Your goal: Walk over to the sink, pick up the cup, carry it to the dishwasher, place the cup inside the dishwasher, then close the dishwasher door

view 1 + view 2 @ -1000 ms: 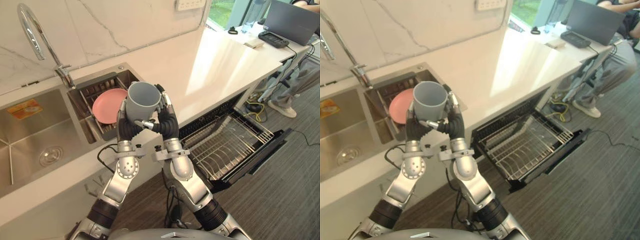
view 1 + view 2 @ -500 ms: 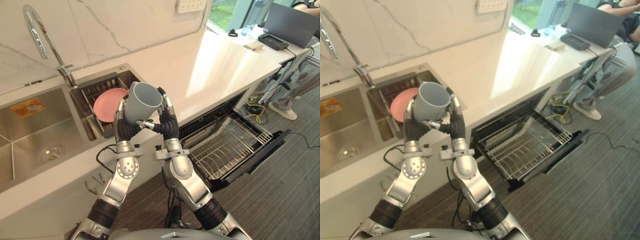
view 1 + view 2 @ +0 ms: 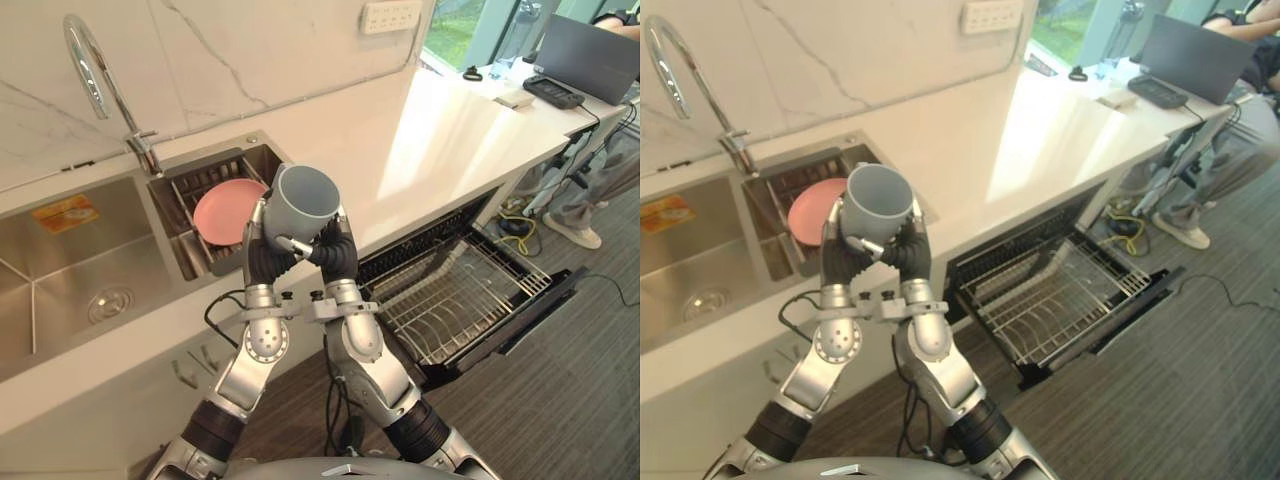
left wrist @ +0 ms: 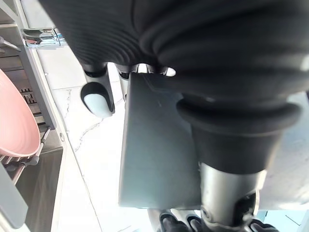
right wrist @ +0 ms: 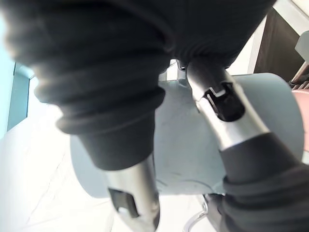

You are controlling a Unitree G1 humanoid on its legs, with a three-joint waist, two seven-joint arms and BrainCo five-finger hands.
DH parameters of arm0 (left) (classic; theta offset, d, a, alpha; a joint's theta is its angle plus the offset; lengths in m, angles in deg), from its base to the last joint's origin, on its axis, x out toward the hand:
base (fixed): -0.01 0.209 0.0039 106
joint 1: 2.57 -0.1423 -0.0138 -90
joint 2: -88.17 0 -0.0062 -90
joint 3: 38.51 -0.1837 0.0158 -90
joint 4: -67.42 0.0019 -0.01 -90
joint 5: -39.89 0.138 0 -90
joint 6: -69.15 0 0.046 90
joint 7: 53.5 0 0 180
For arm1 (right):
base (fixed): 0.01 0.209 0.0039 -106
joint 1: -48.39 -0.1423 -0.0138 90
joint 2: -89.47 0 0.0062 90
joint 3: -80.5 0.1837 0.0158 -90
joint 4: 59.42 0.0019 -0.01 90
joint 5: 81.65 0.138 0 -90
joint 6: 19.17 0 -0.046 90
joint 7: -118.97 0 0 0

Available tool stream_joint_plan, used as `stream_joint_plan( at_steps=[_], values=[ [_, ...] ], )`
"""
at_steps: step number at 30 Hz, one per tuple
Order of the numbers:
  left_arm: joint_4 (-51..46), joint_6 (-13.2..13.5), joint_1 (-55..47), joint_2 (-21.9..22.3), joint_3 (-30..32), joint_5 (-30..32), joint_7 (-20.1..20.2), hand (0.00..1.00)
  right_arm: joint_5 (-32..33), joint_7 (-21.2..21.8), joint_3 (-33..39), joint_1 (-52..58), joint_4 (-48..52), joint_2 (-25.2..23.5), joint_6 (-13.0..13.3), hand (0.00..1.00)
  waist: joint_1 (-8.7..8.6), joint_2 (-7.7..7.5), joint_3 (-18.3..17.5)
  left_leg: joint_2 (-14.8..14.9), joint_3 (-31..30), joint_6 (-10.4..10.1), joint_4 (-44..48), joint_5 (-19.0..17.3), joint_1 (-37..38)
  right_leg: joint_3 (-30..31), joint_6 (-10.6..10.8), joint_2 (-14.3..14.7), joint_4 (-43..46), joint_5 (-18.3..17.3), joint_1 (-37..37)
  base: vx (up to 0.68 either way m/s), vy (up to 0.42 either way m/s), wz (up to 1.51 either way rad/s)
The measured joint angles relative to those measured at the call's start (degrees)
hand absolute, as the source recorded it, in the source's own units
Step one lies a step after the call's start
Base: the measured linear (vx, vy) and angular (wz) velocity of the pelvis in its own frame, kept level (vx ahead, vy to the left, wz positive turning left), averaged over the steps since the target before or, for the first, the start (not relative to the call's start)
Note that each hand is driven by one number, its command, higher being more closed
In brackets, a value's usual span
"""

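Above the front edge of the counter, just beside the sink, a grey cup is held tilted with its mouth upward. It is clamped between the left robot hand and the right robot hand, whose fingers curl round its opposite sides; it touches nothing else. A pink plate sits in a rack in the sink, just left of the cup. To the robot's right the dishwasher stands open, its wire rack pulled out over the lowered door. The likeliest trouble is a slip: the cup's smooth sides rest on pressure from both sides, so sway while walking, or one robot hand easing off, could drop it. The projecting door could catch a leg. Lowered carelessly, the cup could knock the rack's wires and tip.
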Motion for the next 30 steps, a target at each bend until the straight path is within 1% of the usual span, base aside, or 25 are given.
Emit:
stream_joint_plan(
  at_steps=[4,9,13,15,16,19,21,22,23,24,26,27,28,29,30],
  values=[
    [-1.59,-0.14,-0.76,-0.02,-0.15,0.01,-0.01,1.00,0.04,0.02,0.01,0.00,0.38,-1.38,0.03,0.00,-0.01,-0.01,0.00,-0.04,0.02,-0.03,-0.38,0.27,-0.04,-0.34,-0.04,0.00,0.01,-0.10,-0.21,0.00,0.000,0.00],
    [-1.98,-0.16,-1.07,-0.05,-0.53,0.23,-0.06,1.00,0.01,-0.17,0.04,0.00,0.60,-1.39,0.02,0.00,0.11,0.00,-0.07,-0.03,-0.13,-0.08,-0.84,0.56,-0.03,-0.64,-0.08,-0.03,0.01,-0.11,-0.30,0.00,0.000,0.00],
    [-1.97,-0.20,-1.14,-0.11,-0.65,3.43,-0.33,1.00,0.02,-1.14,0.02,0.00,0.60,-1.38,-0.12,0.00,0.07,-0.01,-0.11,-0.04,-0.13,-0.09,-0.84,0.56,0.04,-0.56,-0.08,-0.03,0.00,-0.10,-0.23,0.00,0.000,0.00],
    [-1.97,-0.23,-1.31,-0.19,-0.69,5.17,-1.11,1.00,0.02,-1.14,0.01,-0.01,0.60,-1.38,-0.62,0.00,0.07,0.00,-0.12,-0.04,-0.13,-0.09,-0.84,0.56,0.05,-0.50,-0.08,-0.03,0.00,-0.10,-0.23,0.00,0.000,0.00],
    [-1.97,-0.24,-1.43,-0.20,-0.69,5.78,-1.22,1.00,0.02,-1.14,0.00,0.00,0.60,-1.38,-0.77,1.00,0.07,0.01,-0.12,-0.04,-0.13,-0.09,-0.84,0.56,0.06,-0.49,-0.08,-0.03,0.00,-0.10,-0.23,0.00,0.000,0.00],
    [-1.96,-0.68,-1.57,-0.60,-0.61,7.35,-1.41,1.00,0.00,-0.81,-0.06,0.00,0.59,-1.34,-0.95,1.00,0.05,0.01,-0.13,-0.04,-0.13,-0.09,-0.83,0.56,0.06,-0.44,-0.08,-0.02,0.00,-0.10,-0.23,0.00,0.000,0.00],
    [-1.95,-0.72,-1.90,-1.31,-0.32,9.09,-1.40,1.00,-0.10,0.23,1.32,0.93,0.66,-0.57,-1.24,1.00,-0.09,0.02,-0.27,-0.05,-0.07,-0.09,-0.83,0.57,0.07,-0.13,-0.07,0.06,0.00,-0.08,-0.33,0.00,0.000,0.00],
    [-1.96,-0.47,-2.91,-2.32,0.08,10.46,-0.55,1.00,0.36,2.38,3.63,3.12,0.79,-0.25,-1.78,1.00,-0.15,0.08,-0.42,-0.06,-0.03,-0.09,-0.83,0.57,0.13,0.31,0.02,0.07,0.00,0.00,-0.32,0.01,0.014,-0.05],
    [-1.97,0.49,-4.24,-2.61,-0.15,11.38,0.58,1.00,2.66,7.62,5.99,6.00,1.08,0.68,-0.73,1.00,-0.22,0.09,-0.42,-0.15,0.08,-0.09,-0.83,0.56,0.17,0.70,0.17,0.06,0.00,0.13,-0.41,0.01,0.018,-0.08],
    [-1.97,1.26,-4.91,-2.82,-0.35,11.64,1.00,1.00,3.69,10.11,7.12,7.38,1.38,1.23,-0.35,1.00,-0.30,0.08,-0.42,-0.21,0.18,-0.09,-0.83,0.56,0.18,0.94,0.28,0.06,0.00,0.22,-0.48,0.01,0.017,-0.15],
    [-2.05,3.81,-6.23,-2.91,-0.64,12.84,1.42,1.00,8.02,18.17,11.43,10.74,3.45,3.63,0.21,1.00,-0.66,0.00,-0.36,-0.47,0.58,-0.06,-0.89,0.53,0.70,2.05,0.28,0.12,0.00,0.20,-0.61,0.00,0.015,-0.24],
    [-2.24,4.25,-6.23,-2.92,-0.57,13.04,1.41,1.00,9.07,19.83,12.63,10.77,3.71,4.01,0.24,1.00,-0.83,-0.03,-0.34,-0.52,0.70,-0.05,-0.96,0.52,0.91,2.14,0.28,0.15,0.00,0.18,-0.57,-0.02,0.003,-0.24],
    [-3.20,4.42,-6.25,-2.86,0.10,13.44,1.20,1.00,10.75,21.91,15.83,10.76,5.51,4.41,0.25,1.00,-1.20,-0.09,-0.30,-0.58,1.19,-0.03,-1.01,0.51,1.03,2.13,0.43,0.20,0.00,-0.16,-0.64,-0.02,-0.003,-0.21],
    [-4.44,4.39,-6.42,-2.79,1.52,13.46,0.54,1.00,13.17,22.79,19.73,10.37,7.95,4.65,0.29,1.00,-1.37,-0.10,-0.28,-0.50,1.90,0.17,-1.15,0.63,0.99,1.95,1.53,0.40,0.01,-1.47,-0.86,-0.01,-0.004,-0.21],
    [-4.55,4.40,-6.43,-2.87,2.32,13.47,-0.01,1.00,14.14,22.96,21.30,9.89,8.62,4.73,0.38,1.00,-1.39,0.05,-0.33,-0.19,2.22,0.51,-1.40,0.85,0.98,1.69,2.38,0.65,0.02,-2.90,-0.89,0.01,-0.010,-0.20]
  ],
)
